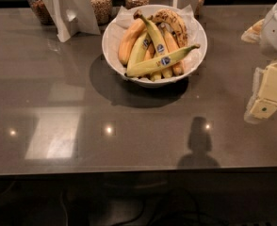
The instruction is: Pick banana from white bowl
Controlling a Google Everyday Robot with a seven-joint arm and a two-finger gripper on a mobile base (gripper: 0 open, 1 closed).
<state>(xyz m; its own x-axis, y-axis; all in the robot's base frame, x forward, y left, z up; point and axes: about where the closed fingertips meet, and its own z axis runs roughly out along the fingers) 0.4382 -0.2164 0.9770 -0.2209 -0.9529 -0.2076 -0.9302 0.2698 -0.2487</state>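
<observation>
Approach is the step in hand, I judge. On the table [44, 69], the white bowl [106, 51] sits at twelve o'clock, with the banana [150, 66] lying across its front, topmost. The gripper [265, 95] hangs well apart at three o'clock (it is open). The banana lies toward its ten o'clock, so a reach across comes next.

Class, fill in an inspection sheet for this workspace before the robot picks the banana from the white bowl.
Surface: glossy grey table, light spots reflected.
Job's things: long pale banana with blue sticker lies across the front of the white bowl, atop other bananas.
Clutter: glass jars and a white stand behind the bowl.
Grippers: hand at the right edge, apart from the bowl.
Cables: some in the dark below the table.
Surroundings: dark behind and below the table.
</observation>
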